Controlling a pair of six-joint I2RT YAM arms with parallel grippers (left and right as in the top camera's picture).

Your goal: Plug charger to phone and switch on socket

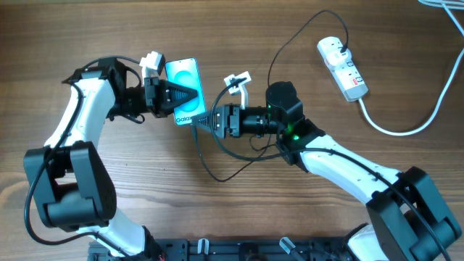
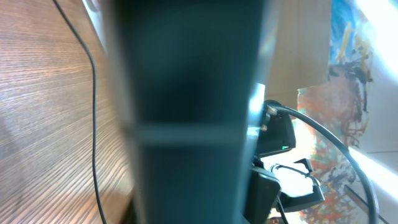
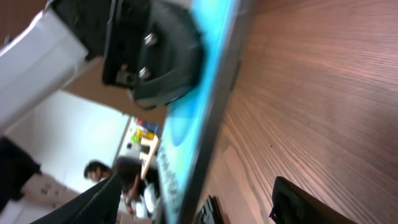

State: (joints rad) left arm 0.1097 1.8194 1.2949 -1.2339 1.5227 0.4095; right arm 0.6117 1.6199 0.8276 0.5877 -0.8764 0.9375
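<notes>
Your left gripper [image 1: 177, 94] is clamped across the phone [image 1: 181, 72], left of centre. Your right gripper [image 1: 199, 125], jaws apart, sits at the phone's near end. The charger [image 1: 220, 178] loops nearer, and the socket [image 1: 343, 67] lies far right.

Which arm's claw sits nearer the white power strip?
Right. The right claw is left of and below the socket. The left claw is farther left, clamped on the phone.
</notes>
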